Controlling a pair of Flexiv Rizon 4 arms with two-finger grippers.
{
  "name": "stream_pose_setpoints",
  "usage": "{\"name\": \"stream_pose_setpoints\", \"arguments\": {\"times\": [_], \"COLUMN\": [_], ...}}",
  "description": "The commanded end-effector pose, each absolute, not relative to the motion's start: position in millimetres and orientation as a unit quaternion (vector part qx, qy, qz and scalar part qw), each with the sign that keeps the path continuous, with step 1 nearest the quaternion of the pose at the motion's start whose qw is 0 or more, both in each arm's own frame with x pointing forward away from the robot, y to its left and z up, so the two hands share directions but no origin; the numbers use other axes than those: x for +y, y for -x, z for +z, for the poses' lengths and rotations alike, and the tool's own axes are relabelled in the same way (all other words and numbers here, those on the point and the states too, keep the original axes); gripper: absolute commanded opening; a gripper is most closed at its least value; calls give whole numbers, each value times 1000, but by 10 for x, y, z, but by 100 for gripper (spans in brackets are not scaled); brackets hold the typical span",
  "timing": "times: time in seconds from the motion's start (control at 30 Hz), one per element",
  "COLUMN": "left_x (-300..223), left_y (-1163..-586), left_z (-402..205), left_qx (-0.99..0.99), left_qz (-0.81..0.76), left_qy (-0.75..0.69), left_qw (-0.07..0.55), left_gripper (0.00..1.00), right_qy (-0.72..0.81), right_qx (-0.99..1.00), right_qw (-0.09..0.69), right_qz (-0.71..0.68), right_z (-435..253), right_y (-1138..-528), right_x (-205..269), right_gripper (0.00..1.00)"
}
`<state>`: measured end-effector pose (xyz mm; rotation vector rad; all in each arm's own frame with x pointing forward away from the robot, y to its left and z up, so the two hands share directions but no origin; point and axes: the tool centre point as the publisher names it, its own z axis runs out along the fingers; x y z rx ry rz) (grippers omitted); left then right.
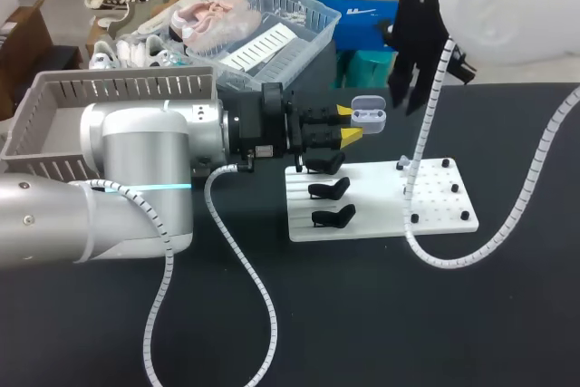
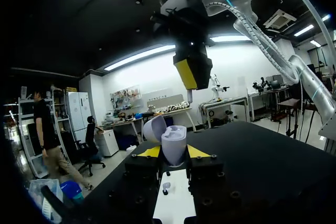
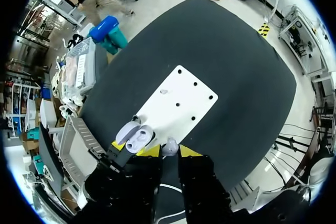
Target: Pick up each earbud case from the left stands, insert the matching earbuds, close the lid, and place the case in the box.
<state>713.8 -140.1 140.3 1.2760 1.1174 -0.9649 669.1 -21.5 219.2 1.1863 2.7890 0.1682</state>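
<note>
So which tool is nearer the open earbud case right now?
Left. The left tool is shut on the earbud case, gripping it from both sides; the right tool hangs above it, apart, holding an earbud.

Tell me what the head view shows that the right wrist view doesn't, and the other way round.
Only the head view shows the three black stands, all empty, on the left part of the white board.

Only the right wrist view shows the right gripper with what looks like a small pale earbud pinched between its yellow tips, close beside the case.

Both show the open earbud case gripped in the left gripper, the white board and the grey box.
</note>
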Motion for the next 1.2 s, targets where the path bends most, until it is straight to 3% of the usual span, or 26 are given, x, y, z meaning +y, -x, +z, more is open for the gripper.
{"name": "stream_pose_setpoints", "arguments": {"times": [0.03, 1.2], "left_x": [-1401, -1401], "left_y": [-7133, -7133], "left_z": [1398, 1398], "left_qx": [474, 474], "left_qz": [-408, -408], "left_qy": [-541, -541], "left_qw": [562, 562], "left_gripper": [0, 0], "right_qy": [-390, -378], "right_qx": [918, 923], "right_qw": [54, 52], "right_qz": [52, 49], "right_z": [2188, 2063], "right_y": [-6731, -6882], "right_x": [-160, 121], "right_gripper": [0, 0]}}
